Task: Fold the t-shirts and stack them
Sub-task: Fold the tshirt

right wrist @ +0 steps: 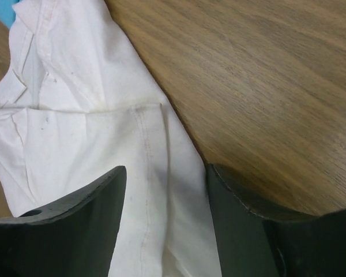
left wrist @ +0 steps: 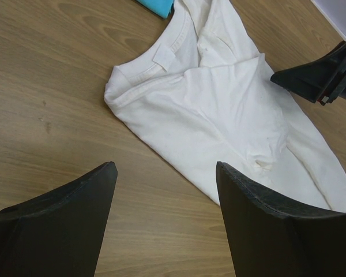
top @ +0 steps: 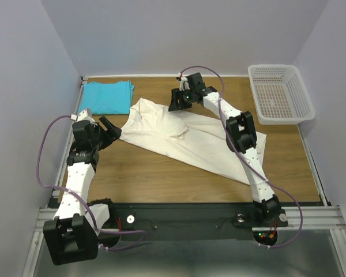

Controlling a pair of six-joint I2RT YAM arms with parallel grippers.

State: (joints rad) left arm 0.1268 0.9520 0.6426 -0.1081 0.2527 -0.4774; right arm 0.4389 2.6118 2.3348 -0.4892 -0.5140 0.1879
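The cream t-shirt (top: 179,135) lies spread and rumpled across the middle of the wooden table (top: 161,173), also seen in the left wrist view (left wrist: 219,109) and the right wrist view (right wrist: 81,133). The turquoise t-shirt (top: 106,97) lies folded at the back left; a corner shows in the left wrist view (left wrist: 158,6). My left gripper (top: 111,128) (left wrist: 165,167) is open over bare wood, just left of the cream shirt's collar end. My right gripper (top: 176,103) (right wrist: 166,168) is low at the shirt's far edge. Its jaws stand apart astride the hemmed edge, cloth lying between them.
A white perforated basket (top: 277,92) stands at the back right corner. White walls close in the table on the left, back and right. The arms' bases sit on a black rail (top: 184,216) along the near edge.
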